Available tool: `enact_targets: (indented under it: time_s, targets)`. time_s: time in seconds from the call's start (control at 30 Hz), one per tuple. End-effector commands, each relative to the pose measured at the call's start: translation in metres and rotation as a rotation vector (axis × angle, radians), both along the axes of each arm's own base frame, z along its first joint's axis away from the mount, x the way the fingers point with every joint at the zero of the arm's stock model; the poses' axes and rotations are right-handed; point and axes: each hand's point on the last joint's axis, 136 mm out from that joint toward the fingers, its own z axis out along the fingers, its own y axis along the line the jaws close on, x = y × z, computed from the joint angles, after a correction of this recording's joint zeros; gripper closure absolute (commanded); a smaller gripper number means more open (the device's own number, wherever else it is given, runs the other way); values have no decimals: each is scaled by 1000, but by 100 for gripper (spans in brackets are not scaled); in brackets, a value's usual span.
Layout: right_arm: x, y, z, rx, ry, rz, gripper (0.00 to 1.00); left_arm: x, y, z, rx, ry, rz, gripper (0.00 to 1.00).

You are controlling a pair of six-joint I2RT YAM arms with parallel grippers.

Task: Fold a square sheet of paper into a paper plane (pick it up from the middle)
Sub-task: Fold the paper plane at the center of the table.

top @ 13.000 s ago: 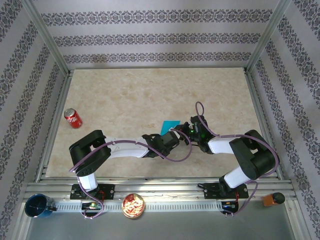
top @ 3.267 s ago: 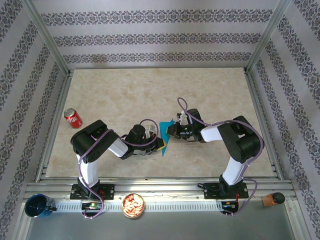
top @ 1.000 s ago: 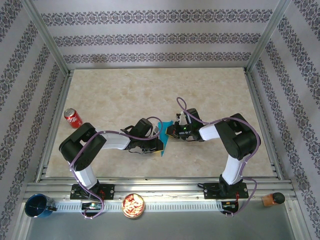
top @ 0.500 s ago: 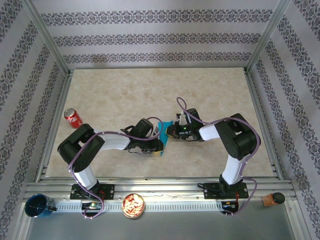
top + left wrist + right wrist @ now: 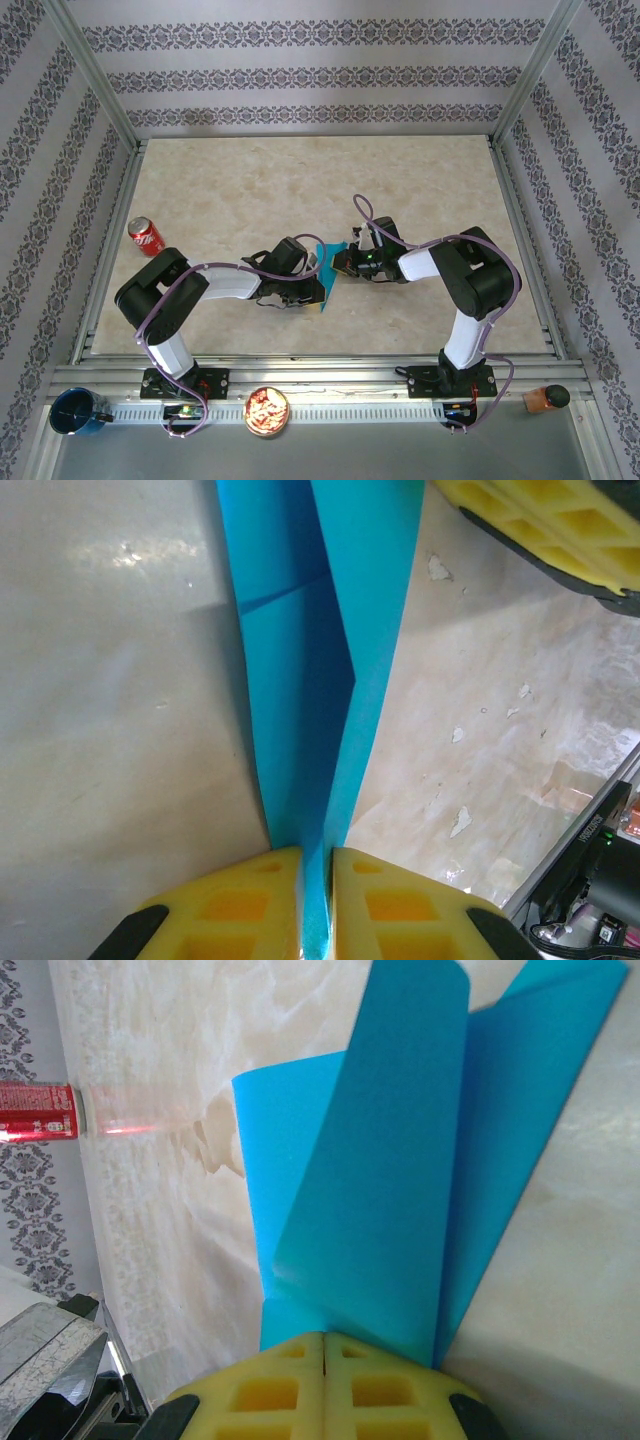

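Observation:
The square sheet of paper point(image 5: 326, 272) is turquoise and folded into a narrow, creased paper plane shape, held just above the middle of the table. In the left wrist view its two layers point(image 5: 300, 660) rise from a centre crease. My left gripper point(image 5: 316, 900) is slightly open around the fold's near end, the yellow pads on either side of the blue paper. From above, the left gripper point(image 5: 316, 290) sits at the paper's lower left. My right gripper point(image 5: 338, 264) meets the paper from the right. Its yellow pads point(image 5: 323, 1365) are pressed together on the edge of an overlapping flap point(image 5: 390, 1180).
A red soda can point(image 5: 146, 237) stands on the table at the left and is also seen in the right wrist view point(image 5: 35, 1110). On the front rail are a dark blue cup point(image 5: 78, 412), a bowl of snacks point(image 5: 267, 412) and an orange object point(image 5: 543, 398). Metal frame posts border the table.
Over the last second both arms and the paper have stayed almost still. Three seconds ago the left arm reached a little further right; it has since drawn back slightly to the left.

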Motion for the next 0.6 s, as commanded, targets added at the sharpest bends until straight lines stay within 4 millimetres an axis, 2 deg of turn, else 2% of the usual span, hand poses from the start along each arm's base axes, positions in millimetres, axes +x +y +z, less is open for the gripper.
enact_targets:
  time_s: [0.0, 0.13, 0.3, 0.57]
  targets:
    - [-9, -5, -26, -80, 47, -26, 94, -17, 13, -14, 82, 46, -15, 87]
    - [-9, -5, -27, -81, 48, -28, 94, -18, 12, -10, 66, 38, -13, 87]
    - [-9, -5, -27, -81, 50, -28, 94, -16, 10, -3, 51, 24, -12, 81]
    - [-9, -5, -27, -81, 51, -30, 94, -19, 10, 1, 43, 22, -9, 78]
